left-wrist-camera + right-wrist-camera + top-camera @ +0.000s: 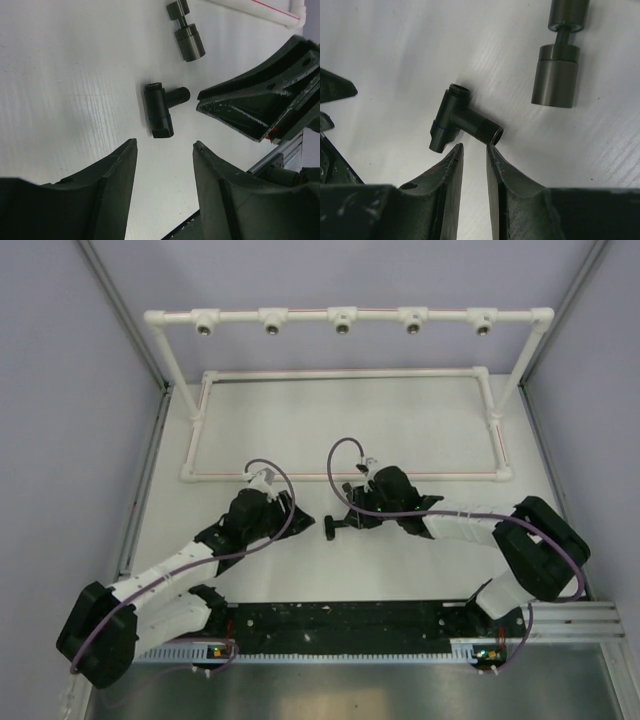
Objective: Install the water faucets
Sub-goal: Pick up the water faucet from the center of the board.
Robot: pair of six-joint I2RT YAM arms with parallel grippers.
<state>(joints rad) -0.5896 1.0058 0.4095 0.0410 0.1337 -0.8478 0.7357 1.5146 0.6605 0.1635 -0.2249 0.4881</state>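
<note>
A black T-shaped faucet [161, 109] lies on the white table between my two grippers; it also shows in the right wrist view [456, 119] and as a small dark piece in the top view [328, 528]. A short stubby cylinder faucet [185, 32] lies just beyond it, apart from both grippers, and shows in the right wrist view [557, 65]. My left gripper [165, 150] is open and empty, its jaws wide, just short of the T-piece. My right gripper [475, 149] is open by a narrow gap and empty. Its right fingertip [492, 150] is just short of the T-piece's threaded end.
A white pipe frame [340, 315] stands at the back, with several metal-ringed sockets along its top bar. Its base rectangle [345, 475] lies on the table just beyond the grippers. Grey walls close in both sides, and a black rail [340, 620] runs along the near edge.
</note>
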